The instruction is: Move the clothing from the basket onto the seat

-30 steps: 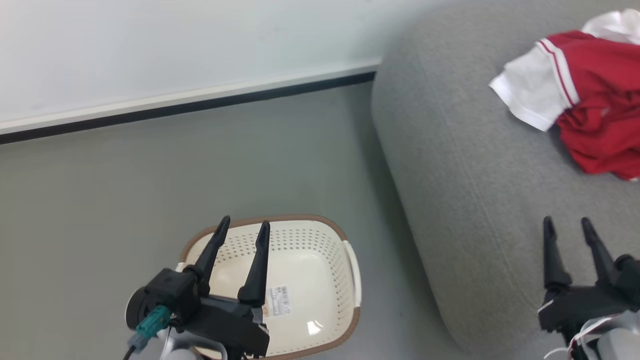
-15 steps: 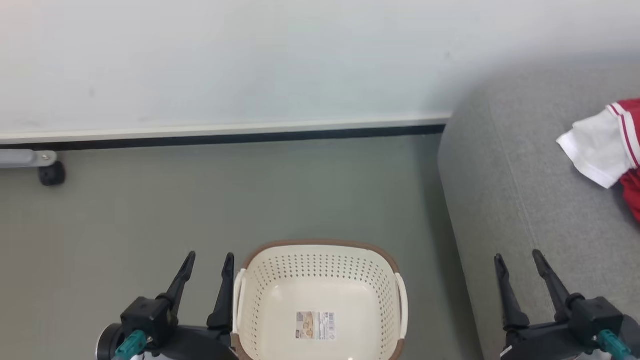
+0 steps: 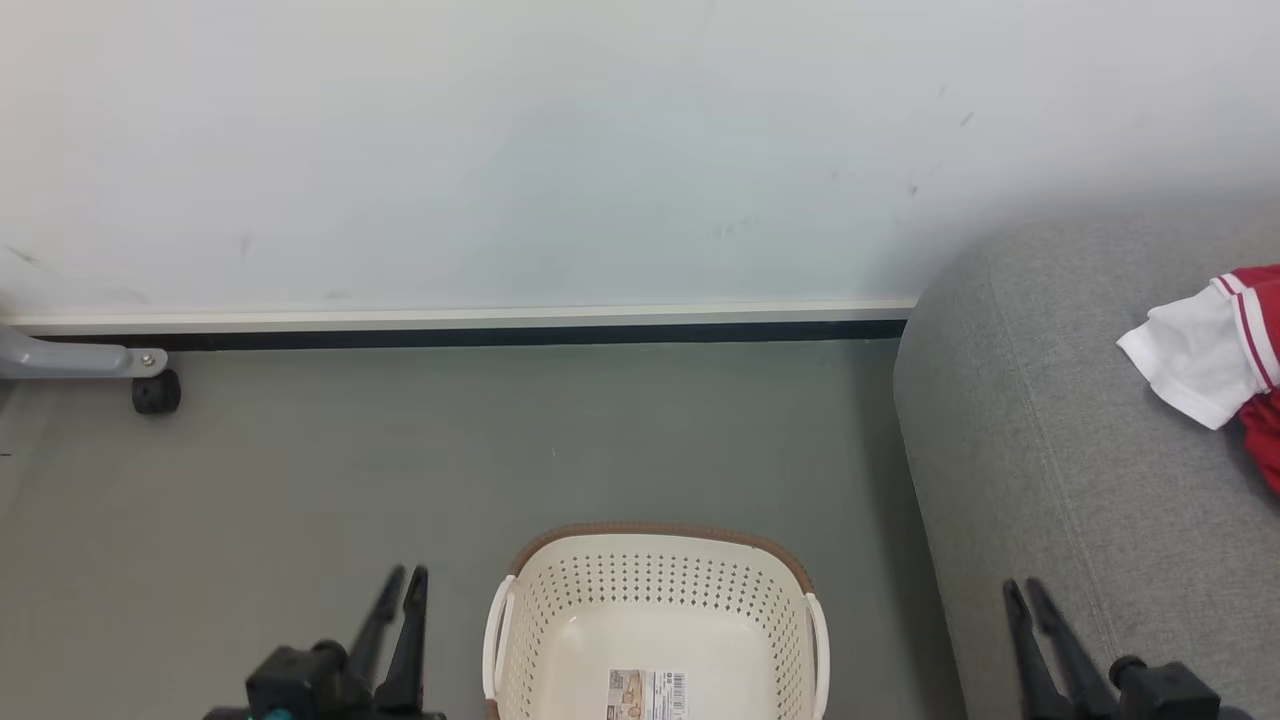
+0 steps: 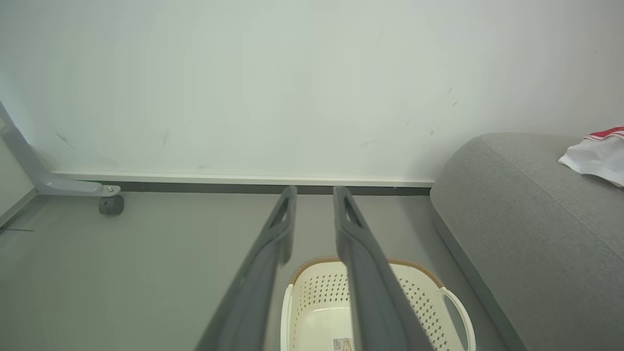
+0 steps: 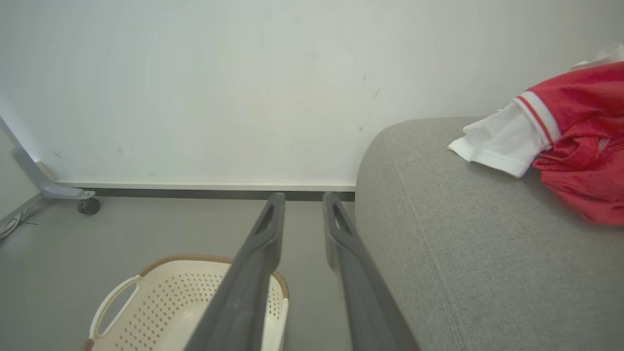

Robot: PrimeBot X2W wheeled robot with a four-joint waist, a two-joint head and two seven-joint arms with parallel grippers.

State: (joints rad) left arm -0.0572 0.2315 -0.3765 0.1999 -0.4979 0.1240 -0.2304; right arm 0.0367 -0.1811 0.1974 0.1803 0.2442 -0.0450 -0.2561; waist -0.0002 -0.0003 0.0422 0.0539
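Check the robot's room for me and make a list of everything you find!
Surface: smooth grey floor.
Job's things: cream-white perforated plastic laundry basket with a brown rim stands on the floor, with no clothing in the part that shows and a paper label inside. A bright red jersey with a white sleeve lies on the big grey fabric sofa.
Clutter: nothing seen.
Pincers: left pincer open and holding nothing, left of the basket. Right pincer open and holding nothing, near the sofa's edge.
Cables: thin wires on the floor at the far left.
Surroundings: white wall with a dark baseboard; a grey metal leg with a black caster wheel.
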